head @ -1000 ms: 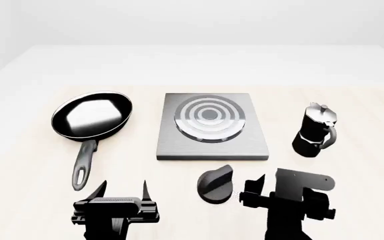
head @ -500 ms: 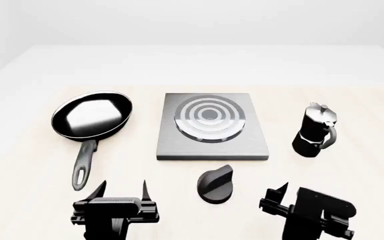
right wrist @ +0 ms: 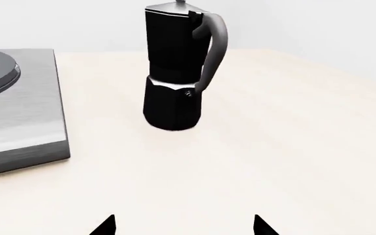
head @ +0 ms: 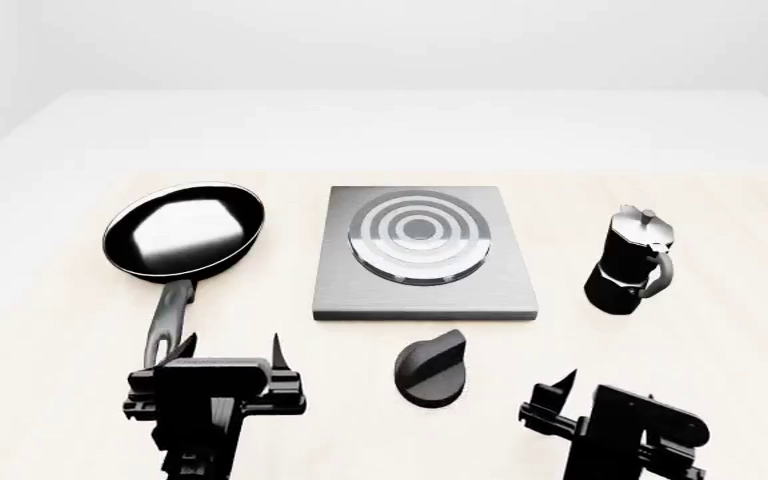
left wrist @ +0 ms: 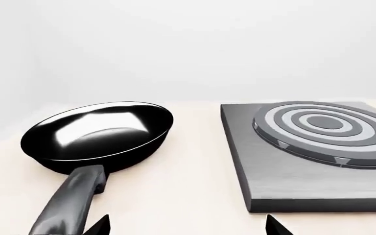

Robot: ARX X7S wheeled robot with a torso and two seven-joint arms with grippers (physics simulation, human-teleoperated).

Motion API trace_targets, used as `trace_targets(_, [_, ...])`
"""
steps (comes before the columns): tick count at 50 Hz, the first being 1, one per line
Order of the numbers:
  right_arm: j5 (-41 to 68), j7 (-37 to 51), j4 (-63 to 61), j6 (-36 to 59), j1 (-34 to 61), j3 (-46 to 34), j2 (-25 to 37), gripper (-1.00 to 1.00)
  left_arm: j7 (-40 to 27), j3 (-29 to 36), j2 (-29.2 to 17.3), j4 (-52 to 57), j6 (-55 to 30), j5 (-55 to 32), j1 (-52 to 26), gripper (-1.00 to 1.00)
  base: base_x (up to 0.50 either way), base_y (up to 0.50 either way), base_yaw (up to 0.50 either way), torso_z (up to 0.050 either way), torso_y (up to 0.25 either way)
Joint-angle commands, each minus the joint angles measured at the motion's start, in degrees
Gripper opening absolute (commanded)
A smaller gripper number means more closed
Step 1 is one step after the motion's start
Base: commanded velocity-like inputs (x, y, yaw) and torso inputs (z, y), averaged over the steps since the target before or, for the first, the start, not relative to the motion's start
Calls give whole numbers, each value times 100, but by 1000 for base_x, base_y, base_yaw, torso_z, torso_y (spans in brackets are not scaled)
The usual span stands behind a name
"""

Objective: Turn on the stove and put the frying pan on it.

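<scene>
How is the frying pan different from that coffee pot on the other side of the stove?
The frying pan is wide and shallow; the moka pot is tall and narrow. The pan's long straight handle lies level, pointing toward the robot; the pot's curved handle loops down its side. The pan sits left of the stove, the pot right. Both are mainly black, resting on the table.

bare table (head: 64, 330) around the frying pan (head: 184, 232), open gap between pan and stove (head: 424, 255), knob (head: 432, 368) just in front of stove, moka pot (head: 631, 262) standing off to the right

Frying pan (head: 185, 232) left of stove (head: 424, 253); knob (head: 434, 368) before stove; moka pot (head: 631, 261) right.
</scene>
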Motion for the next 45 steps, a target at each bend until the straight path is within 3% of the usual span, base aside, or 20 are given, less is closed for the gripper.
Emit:
trace_targets(1, [-19, 11, -1, 44, 8, -82, 23, 100, -15, -134, -279, 359, -991, -263, -655, 100, 0, 0, 0, 0, 0])
trace_targets(15, [38, 41, 33, 70, 38, -84, 35, 100, 36, 51, -562, -406, -2148, -45, -2081, 100, 0, 0, 0, 0, 0])
trace_targets(23, [46, 52, 73, 86, 63, -111, 43, 100, 309, 78, -549, -1295, -2292, -84, -2754, 100, 0, 0, 0, 0, 0])
trace_targets(35, [68, 67, 84, 124, 75, -150, 59, 100, 367, 136, -478, -2333, -2797, -63, -3398, 100, 0, 0, 0, 0, 0])
trace_targets(45, [76, 88, 100, 129, 90, -180, 67, 100, 488, -50, -386, -2842, -2711, -236, -3574, 100, 0, 0, 0, 0, 0])
